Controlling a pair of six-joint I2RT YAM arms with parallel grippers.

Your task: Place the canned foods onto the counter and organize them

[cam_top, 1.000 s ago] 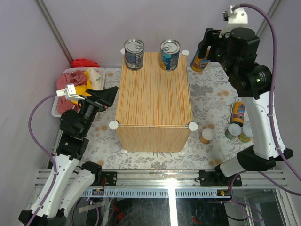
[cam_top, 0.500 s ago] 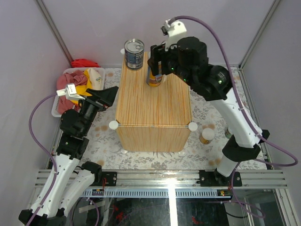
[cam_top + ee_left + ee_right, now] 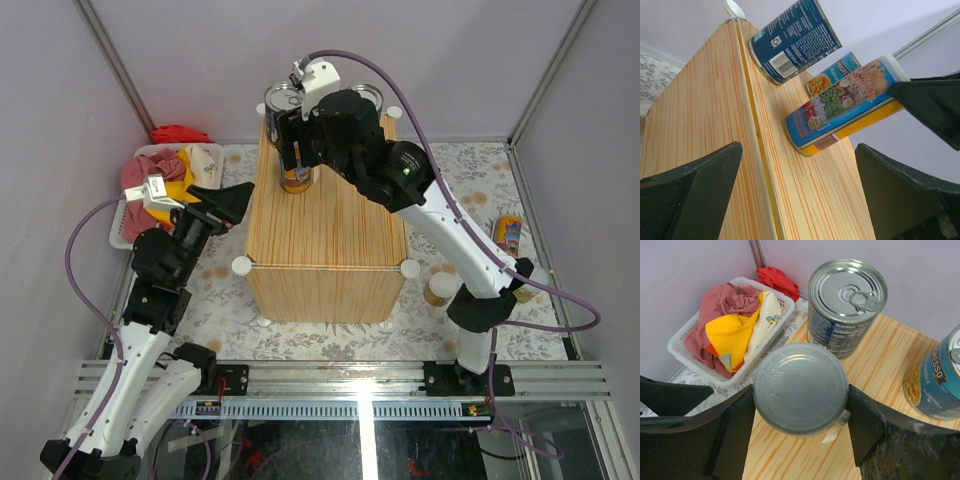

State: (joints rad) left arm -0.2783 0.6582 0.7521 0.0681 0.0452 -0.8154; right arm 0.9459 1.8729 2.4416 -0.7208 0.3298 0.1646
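The wood-grain counter (image 3: 330, 225) stands mid-mat. Two blue-labelled, silver-topped cans stand at its back edge: one left (image 3: 276, 98), one right (image 3: 367, 97). My right gripper (image 3: 297, 152) is shut on an orange-yellow can (image 3: 296, 178) with a plastic lid (image 3: 800, 387). It holds the can upright over the counter's left rear part, just in front of the left blue can (image 3: 846, 305). In the left wrist view the held can (image 3: 845, 107) has its base at the counter top. My left gripper (image 3: 226, 204) is open and empty beside the counter's left side.
A white basket (image 3: 208, 160) of pink and yellow cloths sits left of the counter, with a red cloth (image 3: 180, 133) behind it. More cans are on the floral mat at the right: one lying (image 3: 507, 233), one standing (image 3: 438, 288), and one (image 3: 522, 291) behind the right arm.
My right arm has swung left with the orange-yellow can, from beyond the counter's back right corner to over its left rear part. The left arm has barely moved.
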